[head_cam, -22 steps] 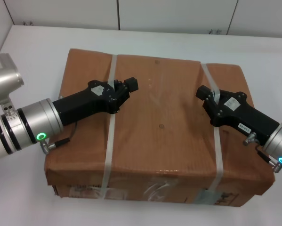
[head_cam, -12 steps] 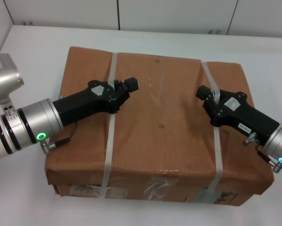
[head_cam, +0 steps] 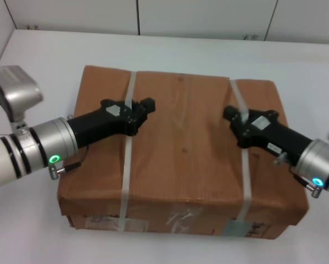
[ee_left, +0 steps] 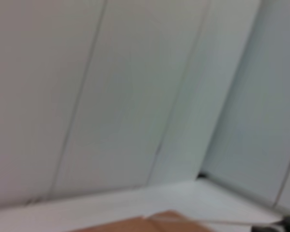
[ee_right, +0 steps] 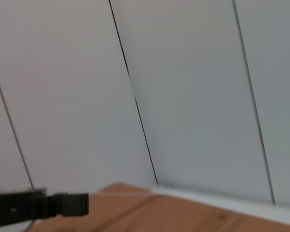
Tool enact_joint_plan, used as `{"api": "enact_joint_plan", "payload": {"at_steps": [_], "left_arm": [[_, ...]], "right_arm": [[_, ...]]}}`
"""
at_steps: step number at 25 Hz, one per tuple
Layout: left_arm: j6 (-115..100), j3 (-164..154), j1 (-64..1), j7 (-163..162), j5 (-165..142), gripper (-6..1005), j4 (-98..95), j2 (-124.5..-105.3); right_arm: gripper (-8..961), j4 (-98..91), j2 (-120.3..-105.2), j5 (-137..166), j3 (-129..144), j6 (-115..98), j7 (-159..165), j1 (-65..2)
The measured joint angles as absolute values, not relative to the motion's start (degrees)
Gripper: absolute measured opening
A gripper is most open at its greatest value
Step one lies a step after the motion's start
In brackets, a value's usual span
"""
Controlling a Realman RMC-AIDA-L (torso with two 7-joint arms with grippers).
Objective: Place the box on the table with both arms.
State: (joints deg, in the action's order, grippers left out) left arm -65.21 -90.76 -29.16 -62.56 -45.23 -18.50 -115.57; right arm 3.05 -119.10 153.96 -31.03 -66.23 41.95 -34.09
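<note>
We see the box (head_cam: 180,159), a large flat parcel in brown paper, over the middle of the white table (head_cam: 296,60), its long sides running parallel to the table's far edge and its labelled, taped side turned toward the near edge. We cannot tell whether its underside touches the tabletop. Two whitish straps cross it from far edge to near edge, the left strap (head_cam: 126,165) and the right strap (head_cam: 242,165).

The left gripper (head_cam: 145,105) lies low over the box's top, reaching in from the table's left side, its black tip right at the left strap in the box's far half. The right gripper (head_cam: 231,114) reaches in from the right side in mirror fashion, its tip at the right strap. Both grippers are shut, but we cannot tell for either whether its fingers hook the strap.

In the right wrist view a strip of the box's brown top (ee_right: 174,212) shows below pale wall panels (ee_right: 183,96), with the other arm's black gripper (ee_right: 62,205) over it.
</note>
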Motion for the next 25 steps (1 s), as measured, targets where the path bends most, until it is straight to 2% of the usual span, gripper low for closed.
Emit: {"api": "enact_joint_plan", "payload": {"at_steps": [9,25], "left_arm": [[-49.5,-91.1,-33.4,-62.8,-49.5,35,-15.3,-116.94],[-43.6,-91.6,-34.3,-62.3,-51.1,38,-12.7,-117.06]], "right_arm": [[30,9.2,-119.09,155.1,-28.1,-42.1,41.3,-39.4],[29,10.9,-119.09,155.0,-28.2,-37.1,41.9,-39.9]]}}
